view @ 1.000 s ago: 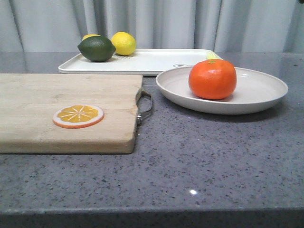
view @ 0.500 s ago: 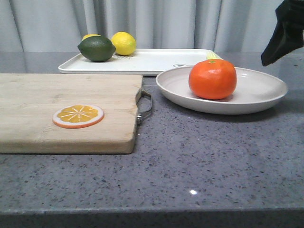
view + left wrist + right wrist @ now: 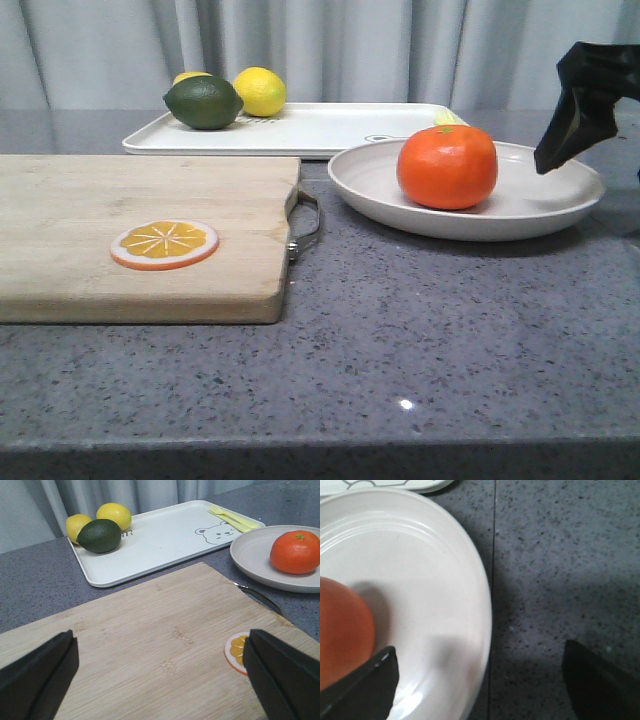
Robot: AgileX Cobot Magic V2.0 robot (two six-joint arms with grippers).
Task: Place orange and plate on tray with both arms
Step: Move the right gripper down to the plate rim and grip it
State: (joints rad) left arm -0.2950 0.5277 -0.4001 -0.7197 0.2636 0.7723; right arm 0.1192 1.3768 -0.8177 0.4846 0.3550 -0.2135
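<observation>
Right arm (image 3: 585, 105) now lower, nearer plate (image 3: 540, 205)

Setting: mock kitchen counter, likely a staged test bench. Evidence: speckled grey stone-look countertop (image 3: 420, 330); pale wooden cutting board with metal handle (image 3: 140, 235); rectangular white tray with bear line drawing (image 3: 165, 537); plain grey pleated curtain (image 3: 360, 50) as backdrop instead of walls or cabinets.

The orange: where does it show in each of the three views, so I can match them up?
Front: orange right of centre, sitting in the plate.
Left wrist: orange at the right edge, in the plate.
Right wrist: orange cut off at the left edge.
Shared landmark: the plate's rim.
</observation>
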